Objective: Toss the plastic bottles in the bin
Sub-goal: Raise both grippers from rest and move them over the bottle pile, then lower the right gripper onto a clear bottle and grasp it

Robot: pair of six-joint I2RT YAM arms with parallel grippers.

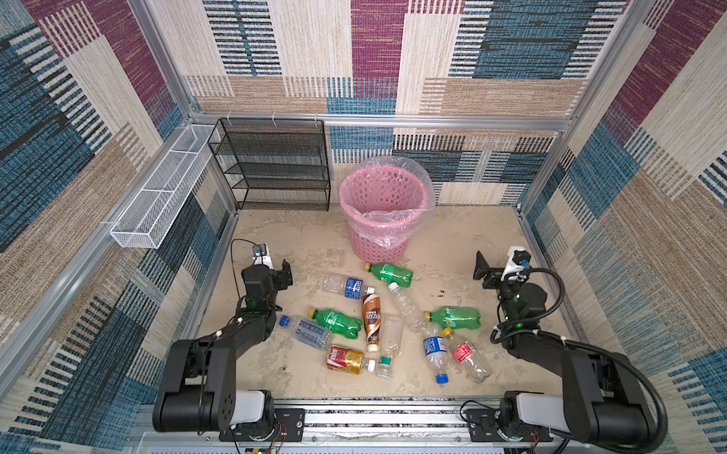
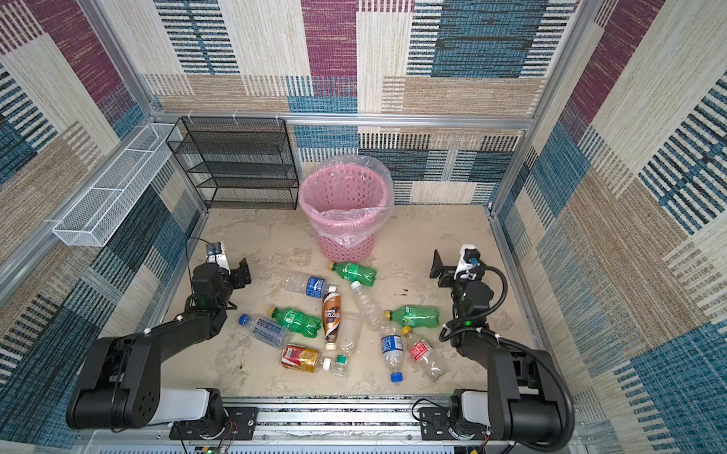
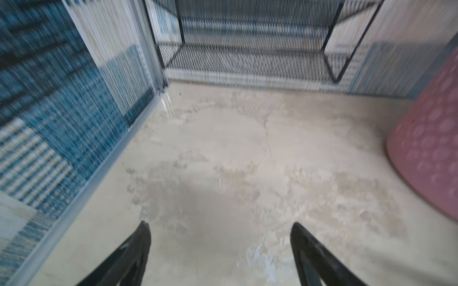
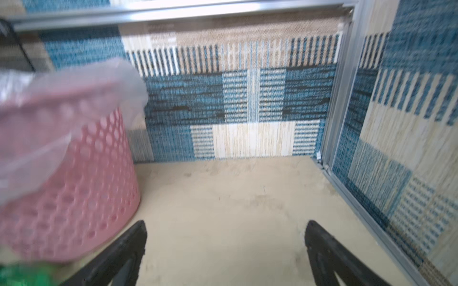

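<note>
Left gripper (image 3: 220, 225) and right gripper (image 4: 226, 222) both with jaws spread, holding nothing, at the sides of the plastic bottles (image 1: 371, 320) lying crowded on the floor (image 1: 303, 242) before the pink bin (image 1: 378, 245); danger of knocking round neighbours away when picking one.

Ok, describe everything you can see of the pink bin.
The pink bin is a round plastic basket with perforated walls narrowing toward the base. A clear bag lines it and folds over the rim. It stands upright at the back of the beige floor, beside the black mesh rack. No bottle shows inside. A green bottle lies just before its base; contact unclear.
</note>
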